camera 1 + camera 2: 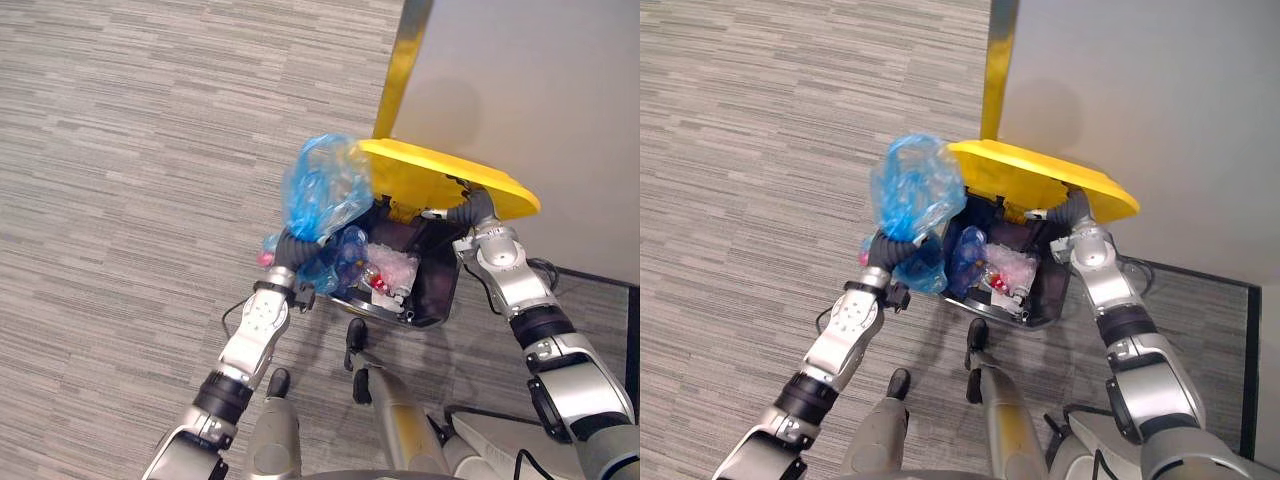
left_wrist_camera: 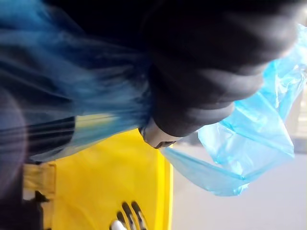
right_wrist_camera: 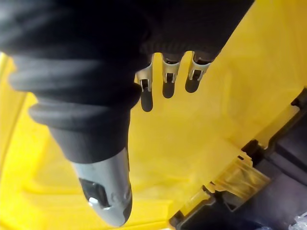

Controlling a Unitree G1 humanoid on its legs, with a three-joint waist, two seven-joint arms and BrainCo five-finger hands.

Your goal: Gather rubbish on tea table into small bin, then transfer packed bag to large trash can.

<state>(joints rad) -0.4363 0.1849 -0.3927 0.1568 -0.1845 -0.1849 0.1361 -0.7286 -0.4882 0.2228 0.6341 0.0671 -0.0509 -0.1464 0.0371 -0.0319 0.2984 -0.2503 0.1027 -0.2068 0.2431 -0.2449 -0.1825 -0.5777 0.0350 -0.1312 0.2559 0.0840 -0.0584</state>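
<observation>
Streaked grey carpet (image 1: 120, 150), laid in tile-like patches, covers the floor left of the pale, plain wall (image 1: 540, 90). A yellow vertical strip (image 1: 400, 70) runs along that wall's left edge. A thin dark line (image 1: 600, 277) borders the floor at the wall's foot.

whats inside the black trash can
Crumpled clear plastic and small red bits lie in the trash can, with the blue bag over its left rim. The bag covers part of the left side; the bottom is hidden.
</observation>
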